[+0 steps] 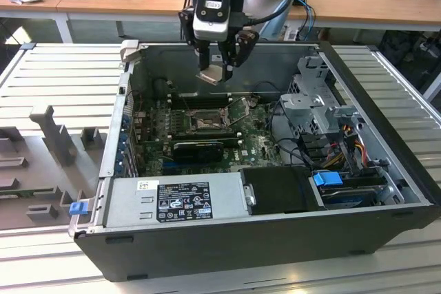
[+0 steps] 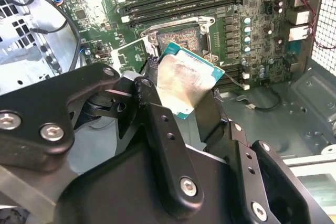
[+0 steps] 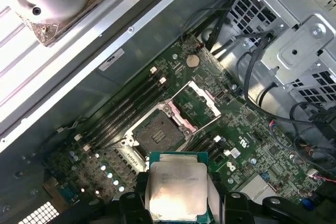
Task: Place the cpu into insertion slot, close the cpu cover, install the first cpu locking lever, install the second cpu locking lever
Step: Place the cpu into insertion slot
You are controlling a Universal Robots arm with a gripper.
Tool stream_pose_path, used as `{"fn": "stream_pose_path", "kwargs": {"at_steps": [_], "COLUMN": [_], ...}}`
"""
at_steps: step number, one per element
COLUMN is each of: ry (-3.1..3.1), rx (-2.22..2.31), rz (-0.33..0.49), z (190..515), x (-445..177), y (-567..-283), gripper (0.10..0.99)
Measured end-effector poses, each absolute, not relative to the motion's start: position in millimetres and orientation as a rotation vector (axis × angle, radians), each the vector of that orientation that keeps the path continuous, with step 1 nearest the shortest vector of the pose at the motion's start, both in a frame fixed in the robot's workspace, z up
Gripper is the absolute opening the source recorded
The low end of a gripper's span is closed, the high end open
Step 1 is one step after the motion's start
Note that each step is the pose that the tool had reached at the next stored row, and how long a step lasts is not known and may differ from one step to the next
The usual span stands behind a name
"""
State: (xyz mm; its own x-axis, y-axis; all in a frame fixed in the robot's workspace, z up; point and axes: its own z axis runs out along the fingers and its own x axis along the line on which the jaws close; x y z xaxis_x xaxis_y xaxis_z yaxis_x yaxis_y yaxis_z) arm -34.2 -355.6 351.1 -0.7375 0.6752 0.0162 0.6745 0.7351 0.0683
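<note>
The end effector is closed narrowly on the cpu, gripping it by two opposite edges, and hangs above the insertion slot, well apart from it. The slot lies uncovered in the green board, and we see the cpu cover tilted up just beside it, the nearest thing to its opening. Long black memory slots flank the slot. All of this sits inside the open computer case on the slatted desk. The case also holds a grey power-supply box on the slot's near side and a drive cage with cable bundles to the exterior view's right of the slot. In both wrist views the chip's silver top shows a pale smear. In the first wrist view its near edge is cut off and black linkages hide the fingertips. We cannot make out the slot's contacts.
</note>
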Motion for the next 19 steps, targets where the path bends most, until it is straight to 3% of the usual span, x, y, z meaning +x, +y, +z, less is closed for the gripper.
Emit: {"fn": "stream_pose_path", "kwargs": {"at_steps": [19], "ry": [2.842], "rx": [1.303], "rz": [0.108], "z": [350.8], "x": [-34.2], "y": [-355.6], "gripper": [0.529]}}
